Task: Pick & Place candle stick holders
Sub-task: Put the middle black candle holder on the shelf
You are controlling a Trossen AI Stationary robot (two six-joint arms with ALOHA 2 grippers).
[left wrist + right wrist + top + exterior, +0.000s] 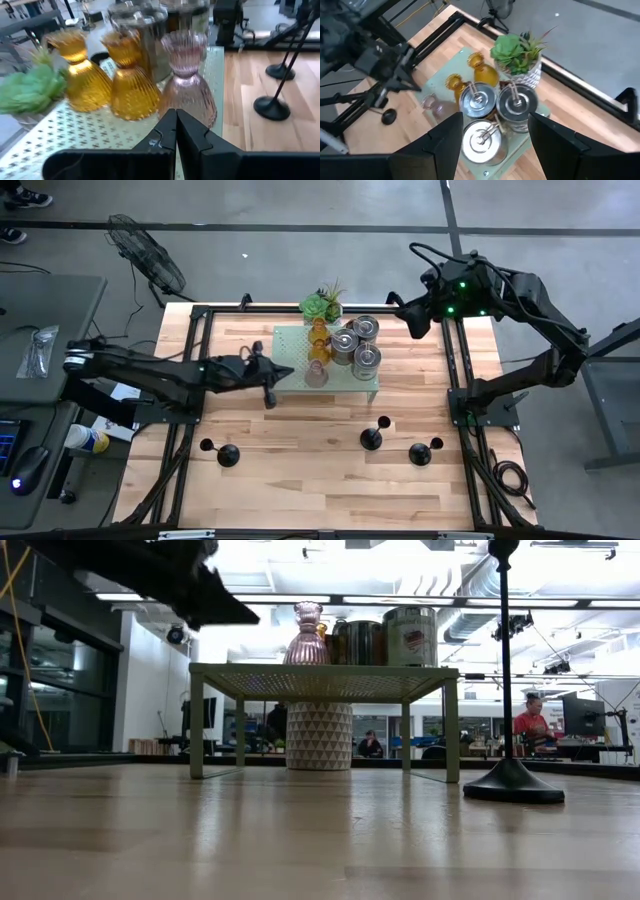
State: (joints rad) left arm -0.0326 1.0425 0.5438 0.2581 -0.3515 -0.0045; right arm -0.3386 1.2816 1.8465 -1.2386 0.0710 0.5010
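Left gripper (269, 393): fingers pressed together with nothing between them, hanging just beside the left edge of the pale green perforated stand (288, 340), near its front corner.
Closest holder: a pinkish glass holder (187, 82) stands upright at the front of the stand, directly ahead of the left gripper's fingertips (176, 131) in the left wrist view; not touching.
Long axis: the pink holder's axis is vertical, with a narrow waist between bulb and cup, so a side-on approach at the waist looks the likely grip.
Amber holders: two amber-orange glass holders (107, 75) sit farther back on the stand beside the pink one, toward the green potted plant (324, 304).
Silvery holders: three cylindrical cans (495, 117) cluster on the right half of the stand.
Black holders: thin-stemmed ones (372, 437) stand on the bare table (300, 480) in front of the stand, well apart from both grippers.
Right gripper (412, 320): jaws held partly apart and empty, poised above the stand's far right corner, looking down on the cans.
Nearer arm: left for the pink and amber glass; right for the cans, as I judge it.
Needed first: the left jaws must part before closing on anything.
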